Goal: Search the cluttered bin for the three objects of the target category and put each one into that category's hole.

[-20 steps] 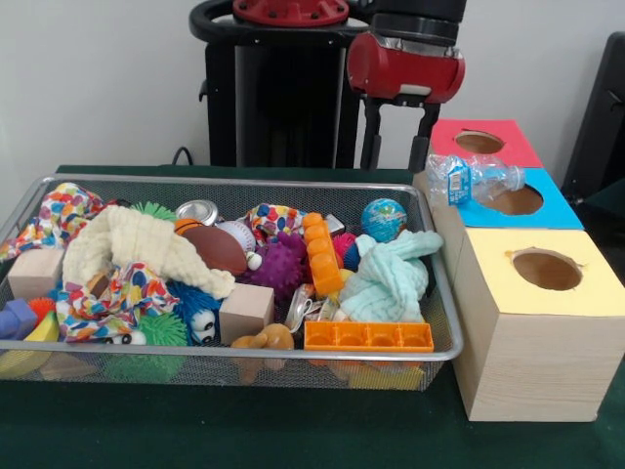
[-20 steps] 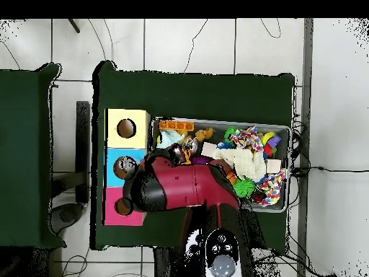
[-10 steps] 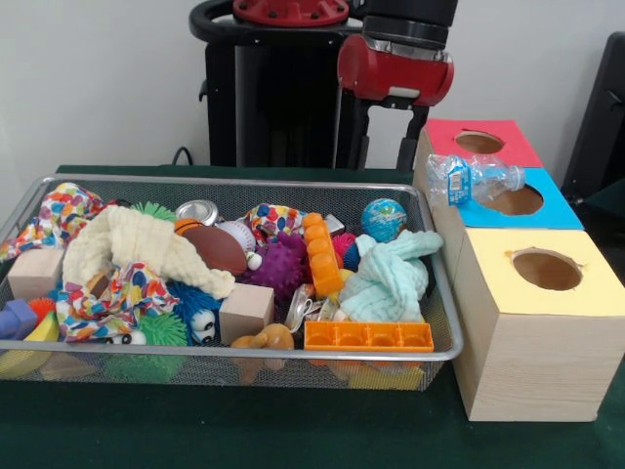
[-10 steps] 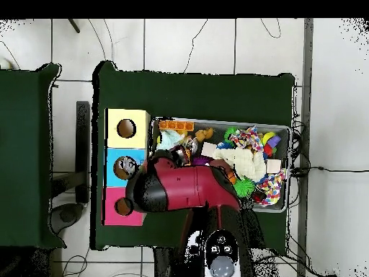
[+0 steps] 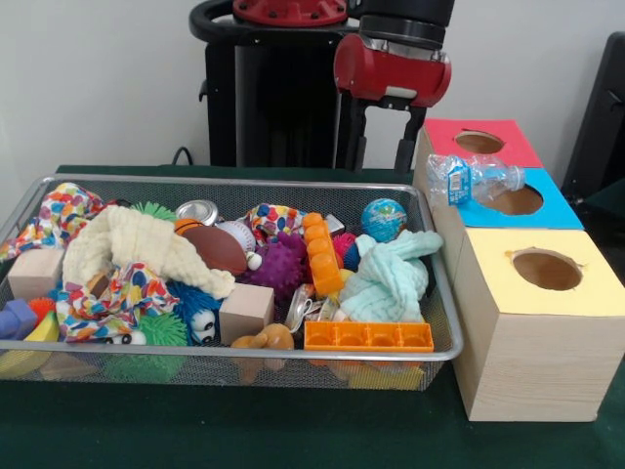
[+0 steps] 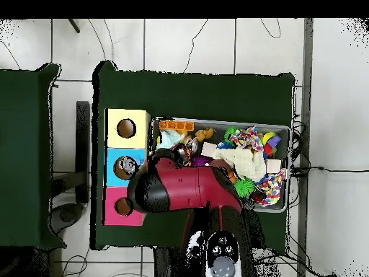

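Near: bin (image 5: 441, 293) full of clutter. Bottle (image 5: 473, 180) lies beside blue hole (image 5: 515, 201), not dropped in. Far: gripper (image 5: 379, 137) empty, jaws apart, above bin's back edge. Step: search. Next: choose target, descend.

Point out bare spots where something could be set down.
Free: green cloth in front of the bin, and the yellow box top around its hole. Crowded: the bin throughout; a bottle lies on the blue box.
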You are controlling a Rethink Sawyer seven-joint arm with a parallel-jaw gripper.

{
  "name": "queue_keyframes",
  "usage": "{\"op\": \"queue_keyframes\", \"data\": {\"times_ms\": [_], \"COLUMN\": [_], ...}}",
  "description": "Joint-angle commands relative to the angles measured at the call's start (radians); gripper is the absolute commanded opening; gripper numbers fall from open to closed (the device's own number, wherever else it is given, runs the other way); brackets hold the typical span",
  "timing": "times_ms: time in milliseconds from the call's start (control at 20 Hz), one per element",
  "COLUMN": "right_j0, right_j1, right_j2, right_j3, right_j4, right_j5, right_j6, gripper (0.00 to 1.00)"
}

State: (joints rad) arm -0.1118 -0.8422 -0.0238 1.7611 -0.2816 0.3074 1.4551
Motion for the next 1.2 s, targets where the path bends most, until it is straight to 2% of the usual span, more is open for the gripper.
{"op": "queue_keyframes", "data": {"times_ms": [50, 250, 650, 950, 1200], "right_j0": [-0.033, -0.060, -0.070, -0.119, -0.137], "right_j1": [0.043, 0.045, 0.049, 0.058, 0.064], "right_j2": [0.052, 0.099, 0.121, 0.196, 0.226], "right_j3": [-0.002, 0.017, 0.024, 0.053, 0.061], "right_j4": [-0.042, -0.027, -0.023, -0.008, -0.008], "right_j5": [-0.087, -0.117, -0.118, -0.100, -0.062], "right_j6": [0.108, 0.102, 0.097, 0.081, 0.069], "gripper": [1.00, 1.00, 1.00, 1.00, 1.00]}}
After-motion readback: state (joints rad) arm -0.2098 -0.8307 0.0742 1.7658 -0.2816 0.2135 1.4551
